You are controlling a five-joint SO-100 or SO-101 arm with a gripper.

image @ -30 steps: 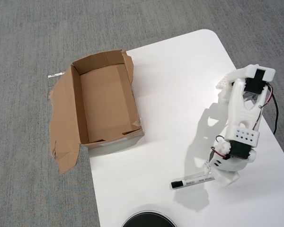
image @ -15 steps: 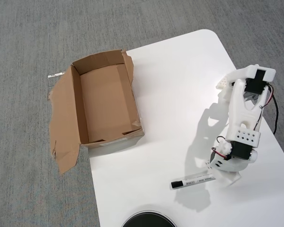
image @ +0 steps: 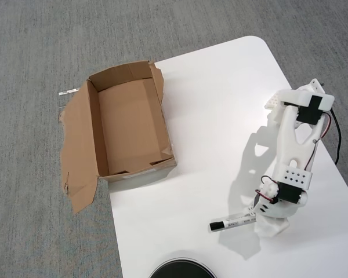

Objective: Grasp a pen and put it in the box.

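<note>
The pen, a slim white marker with a black cap at its left end, lies near the table's front right in the overhead view. My gripper is down over the pen's right end, which is hidden under the white fingers. The wrist covers the jaws, so I cannot tell whether they are closed on the pen. The brown cardboard box stands open and empty at the table's left edge. One flap is splayed flat to its left. The box is well to the left of the pen and farther back.
A round black object pokes in at the bottom edge, left of the pen. The white arm stretches along the table's right side with a black cable behind it. Grey carpet surrounds the white table.
</note>
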